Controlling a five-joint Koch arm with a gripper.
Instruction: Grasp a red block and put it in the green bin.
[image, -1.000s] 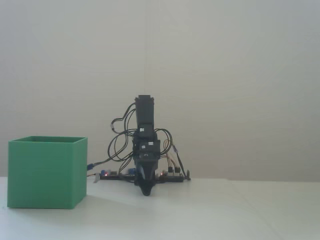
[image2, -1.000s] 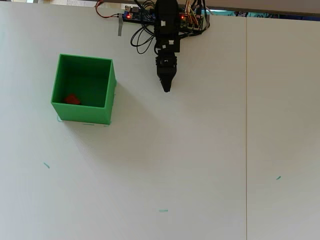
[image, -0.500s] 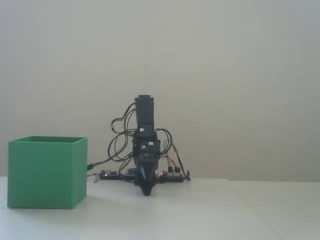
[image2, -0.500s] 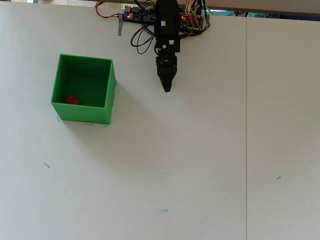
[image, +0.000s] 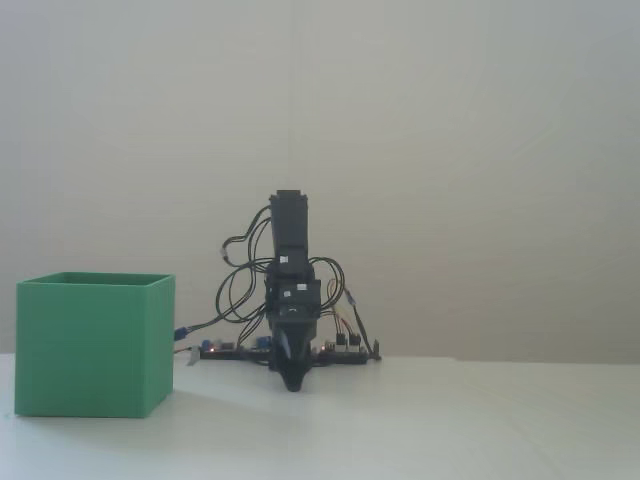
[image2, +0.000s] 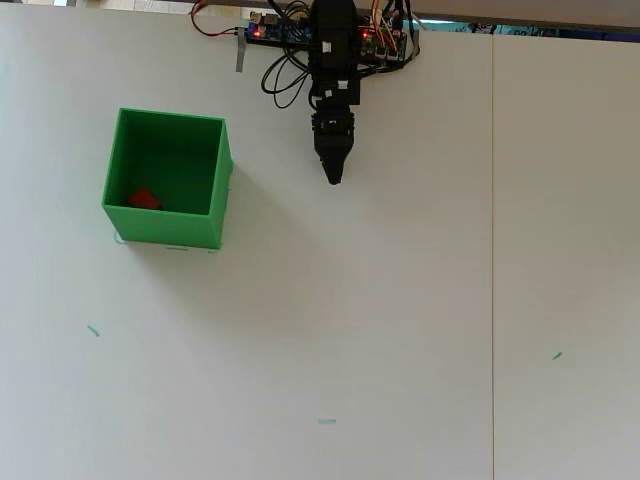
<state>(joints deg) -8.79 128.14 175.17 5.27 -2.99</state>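
The red block (image2: 143, 198) lies on the floor of the green bin (image2: 215, 190), in its lower-left corner as the overhead view shows it. From the fixed view only the outside of the green bin (image: 93, 345) shows and the block is hidden. My gripper (image2: 334, 178) points down at the table to the right of the bin, folded close to the arm's base, its jaws shut with nothing between them. In the fixed view the gripper (image: 291, 384) hangs just above the table.
The arm's base with its circuit boards and wires (image2: 290, 32) sits at the table's far edge. A seam (image2: 492, 260) runs down the white table on the right. Small teal marks (image2: 327, 421) dot the surface.
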